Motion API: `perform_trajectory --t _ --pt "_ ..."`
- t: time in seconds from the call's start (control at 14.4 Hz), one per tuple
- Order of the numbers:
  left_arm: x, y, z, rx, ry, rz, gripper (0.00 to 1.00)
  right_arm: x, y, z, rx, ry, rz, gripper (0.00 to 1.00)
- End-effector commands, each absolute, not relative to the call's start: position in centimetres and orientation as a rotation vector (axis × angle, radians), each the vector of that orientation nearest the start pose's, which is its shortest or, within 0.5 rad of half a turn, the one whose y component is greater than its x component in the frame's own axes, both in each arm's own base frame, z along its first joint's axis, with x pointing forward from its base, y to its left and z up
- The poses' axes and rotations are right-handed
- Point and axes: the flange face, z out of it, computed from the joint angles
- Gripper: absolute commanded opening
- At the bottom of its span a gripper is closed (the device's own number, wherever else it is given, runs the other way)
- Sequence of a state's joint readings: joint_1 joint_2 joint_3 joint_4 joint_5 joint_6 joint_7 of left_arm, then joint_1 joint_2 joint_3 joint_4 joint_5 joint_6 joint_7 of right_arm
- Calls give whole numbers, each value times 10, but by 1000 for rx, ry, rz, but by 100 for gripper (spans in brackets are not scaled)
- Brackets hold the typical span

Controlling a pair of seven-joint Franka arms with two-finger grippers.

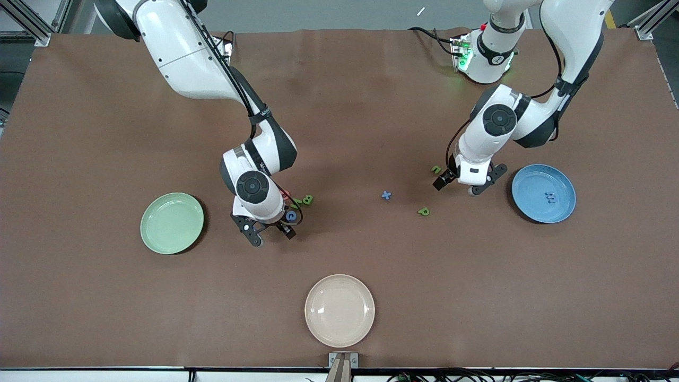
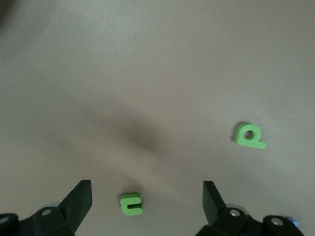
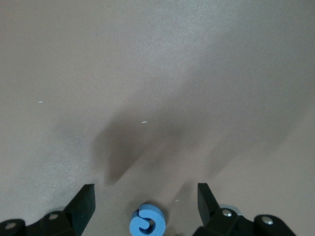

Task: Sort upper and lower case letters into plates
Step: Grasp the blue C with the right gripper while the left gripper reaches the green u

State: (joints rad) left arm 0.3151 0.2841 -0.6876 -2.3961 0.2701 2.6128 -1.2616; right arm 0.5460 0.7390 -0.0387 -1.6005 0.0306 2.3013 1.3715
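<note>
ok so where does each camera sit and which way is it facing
Front view: high across the table, facing both arms; shows left gripper and right gripper.
Left wrist view: on the left wrist, looking down between open fingers at green n.
Right wrist view: likewise, over blue G.
Shared: green p appears in front and left wrist views.

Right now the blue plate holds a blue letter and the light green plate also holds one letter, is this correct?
Not quite. The blue plate does hold a blue letter, but the light green plate holds no letter at all. The front view shows this.
</note>
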Motion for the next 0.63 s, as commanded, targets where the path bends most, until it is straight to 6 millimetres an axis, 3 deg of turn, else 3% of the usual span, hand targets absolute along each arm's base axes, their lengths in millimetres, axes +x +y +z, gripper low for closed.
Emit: perform_trajectory --t 0.0,0.14,0.56 --pt "446 -194 222 -3005 -1082 8 99 603 345 196 -2836 1405 -13 90" --pt "441 -197 214 -3007 -1055 36 97 597 356 194 -2816 1416 -23 88" --pt "429 -212 189 -3018 -1013 147 93 587 364 186 -2809 1429 -23 83"
